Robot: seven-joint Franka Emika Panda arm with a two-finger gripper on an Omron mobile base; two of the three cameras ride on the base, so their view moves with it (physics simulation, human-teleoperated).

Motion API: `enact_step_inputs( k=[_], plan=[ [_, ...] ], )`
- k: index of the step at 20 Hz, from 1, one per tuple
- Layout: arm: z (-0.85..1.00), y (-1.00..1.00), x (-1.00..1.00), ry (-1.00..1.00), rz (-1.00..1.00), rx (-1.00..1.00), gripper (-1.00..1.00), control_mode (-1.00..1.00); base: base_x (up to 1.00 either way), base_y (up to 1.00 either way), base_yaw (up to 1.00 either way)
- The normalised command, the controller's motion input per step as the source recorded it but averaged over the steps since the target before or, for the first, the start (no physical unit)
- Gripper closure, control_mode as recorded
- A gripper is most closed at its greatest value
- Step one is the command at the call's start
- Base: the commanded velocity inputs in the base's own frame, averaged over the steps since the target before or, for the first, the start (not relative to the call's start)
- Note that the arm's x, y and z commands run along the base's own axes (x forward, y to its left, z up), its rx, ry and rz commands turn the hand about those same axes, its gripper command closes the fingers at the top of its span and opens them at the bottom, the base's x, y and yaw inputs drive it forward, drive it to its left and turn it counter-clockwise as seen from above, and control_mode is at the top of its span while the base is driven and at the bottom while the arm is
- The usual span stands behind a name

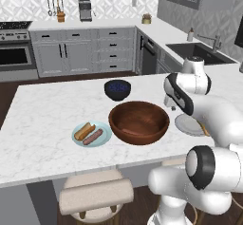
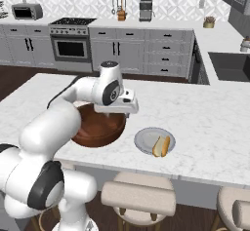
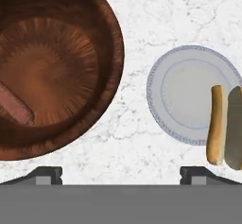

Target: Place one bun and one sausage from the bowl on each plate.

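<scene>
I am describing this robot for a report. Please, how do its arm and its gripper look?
The arm is glossy white, built of rounded, thick segments with dark grey to black bands at the joints. The gripper has a white boxy body and two small dark finger tips. No cables or markings are visible.

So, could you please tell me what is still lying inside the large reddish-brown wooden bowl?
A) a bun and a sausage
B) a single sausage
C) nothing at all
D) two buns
B: in the hand view, one reddish sausage lies against the inner wall of the large reddish-brown wooden bowl, with no bun beside it.
</scene>
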Motion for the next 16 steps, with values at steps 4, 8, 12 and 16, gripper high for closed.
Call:
enact_step_inputs(
  k=[4, 8, 12, 16],
  plan=[
    [0.02, 0.96, 0.14, 0.31, 0.22, 0.18, -1.00, -1.00, 0.00, 0.00, 0.00],
    [-0.42, 0.92, 0.00, 0.08, 0.24, 0.12, -1.00, -1.00, 0.00, 0.00, 0.00],
    [-0.60, 0.72, 0.25, 0.00, 0.20, 0.06, -1.00, -1.00, 0.00, 0.00, 0.00],
    [-0.52, 0.53, 0.56, 0.00, 0.19, 0.02, -1.00, -1.00, 0.00, 0.00, 0.00]
  ],
)
